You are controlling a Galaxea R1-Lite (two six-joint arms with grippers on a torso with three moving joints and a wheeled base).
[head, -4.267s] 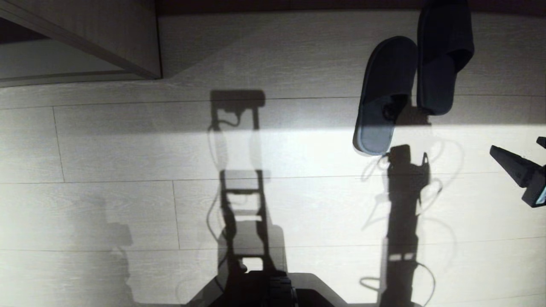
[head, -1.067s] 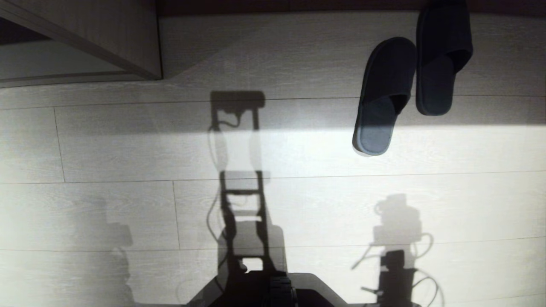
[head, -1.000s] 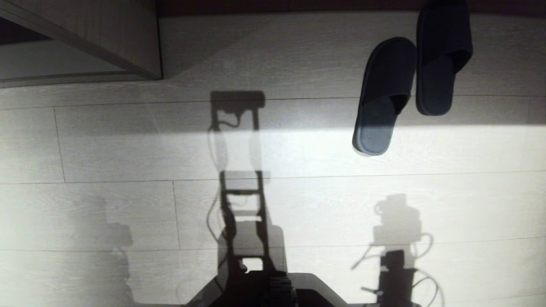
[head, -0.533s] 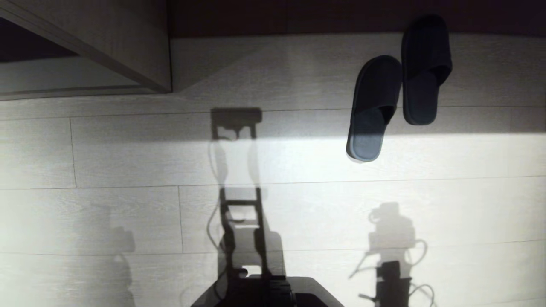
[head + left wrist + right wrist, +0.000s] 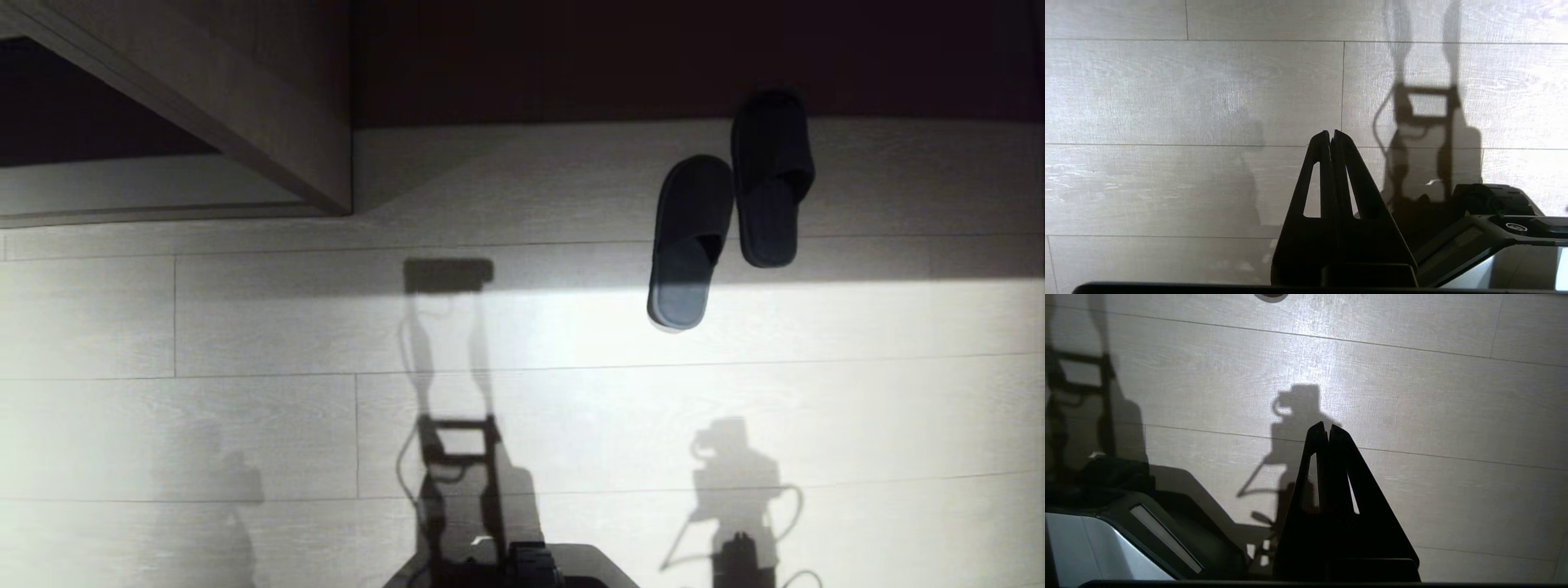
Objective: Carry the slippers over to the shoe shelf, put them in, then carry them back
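The slippers lie side by side on the pale plank floor at the head view's upper right, toes towards the dark far strip. The nearer one has its heel in the sunlit band; the farther one lies in shade. The shoe shelf, pale boards round a dark recess, stands at the upper left. Neither gripper shows in the head view. My left gripper hangs shut and empty above bare floor. My right gripper is likewise shut and empty, well short of a slipper heel.
A dark strip runs along the floor's far edge behind the slippers. My own base sits at the near edge, with the arms' shadows falling on the planks. Open floor lies between the base and the slippers.
The whole head view has shifted: slippers and shelf sit lower and smaller, so the camera moved, not the things. Several seconds ago the right gripper showed at the right edge; it has since left view.
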